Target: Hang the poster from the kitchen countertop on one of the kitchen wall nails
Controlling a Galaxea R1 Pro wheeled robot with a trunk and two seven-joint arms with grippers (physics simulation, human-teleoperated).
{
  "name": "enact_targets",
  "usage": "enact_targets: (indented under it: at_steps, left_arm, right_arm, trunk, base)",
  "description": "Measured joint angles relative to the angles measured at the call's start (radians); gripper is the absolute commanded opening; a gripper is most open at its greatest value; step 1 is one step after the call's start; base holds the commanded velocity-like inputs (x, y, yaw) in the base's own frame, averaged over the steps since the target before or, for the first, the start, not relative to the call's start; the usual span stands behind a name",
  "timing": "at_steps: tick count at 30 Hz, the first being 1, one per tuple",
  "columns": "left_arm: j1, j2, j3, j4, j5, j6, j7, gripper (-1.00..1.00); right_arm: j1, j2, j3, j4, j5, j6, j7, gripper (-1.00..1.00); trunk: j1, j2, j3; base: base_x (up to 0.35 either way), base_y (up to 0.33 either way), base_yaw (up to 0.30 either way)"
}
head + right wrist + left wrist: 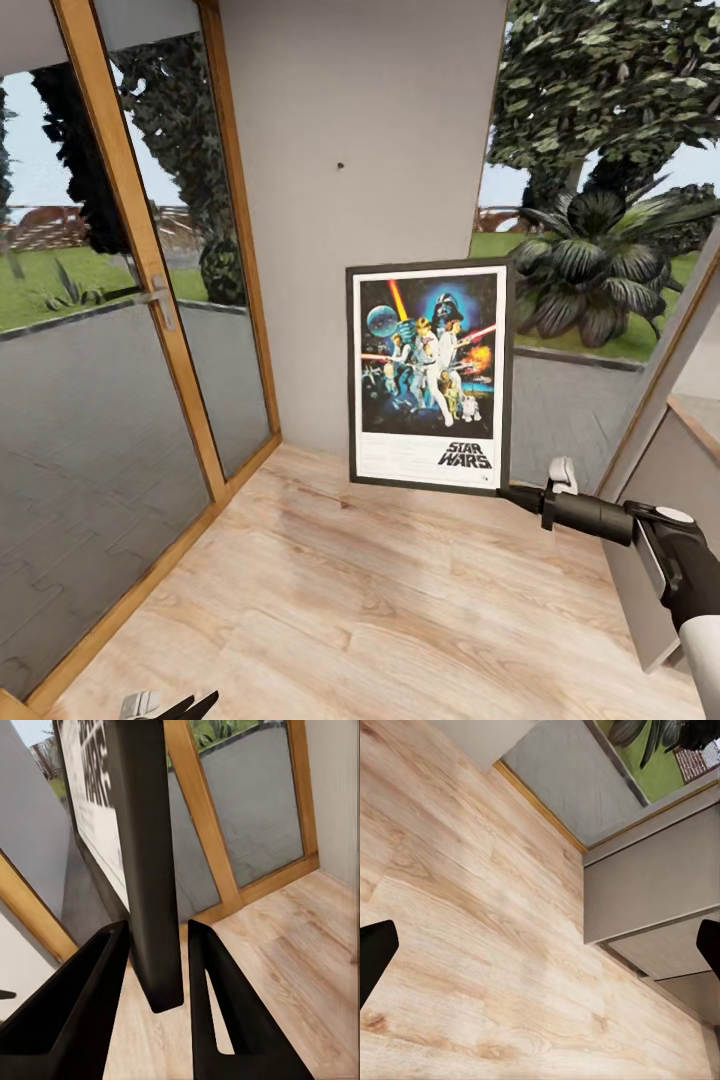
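The poster [430,375], a black-framed Star Wars print, hangs upright in the air in front of the grey wall. My right gripper [505,490] is shut on its lower right corner. In the right wrist view the two black fingers [82,997] flank the poster's frame edge [146,832]. A small dark wall nail [340,166] sits on the wall, above and left of the poster's top edge. My left gripper [185,708] is low at the front and open, with wood floor and part of a grey cabinet showing between its fingers [375,952]. The kitchen countertop is partly in view at the right edge of the head view.
Glass doors in wood frames [150,290] close off the left side, and a window onto a garden [600,220] is right of the wall. A grey cabinet unit [660,500] stands close on the right. Wood floor [380,600] lies ahead.
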Motion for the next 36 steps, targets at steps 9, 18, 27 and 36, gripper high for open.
enact_targets:
  at_steps: [9,18,27,36]
  left_arm:
    - [0.006,-0.006,-0.006,-0.001,-0.001,-0.006,0.004,1.00]
    - [0.057,-0.019,-0.018,-0.013,-0.004,-0.053,0.005,1.00]
    - [0.130,-0.019,-0.141,-0.048,-0.006,-0.055,0.004,1.00]
    - [0.131,-0.013,-0.187,-0.050,-0.003,-0.054,0.006,1.00]
  right_arm:
    - [-0.006,0.001,0.001,-0.006,-0.001,0.050,-0.051,-1.00]
    - [-0.006,0.004,0.005,-0.042,0.001,0.100,-0.101,-1.00]
    - [-0.006,0.004,0.005,-0.138,-0.005,0.258,-0.984,-1.00]
    - [-0.006,0.015,0.005,-0.155,-0.006,0.140,-0.746,-1.00]
  trunk:
    - [0.000,0.000,0.000]
    - [0.000,0.000,0.000]
    - [0.000,0.000,0.000]
    - [0.000,0.000,0.000]
  base:
    - [0.000,0.000,0.000]
    - [0.000,0.000,0.000]
    - [0.000,0.000,0.000]
    - [0.000,0.000,0.000]
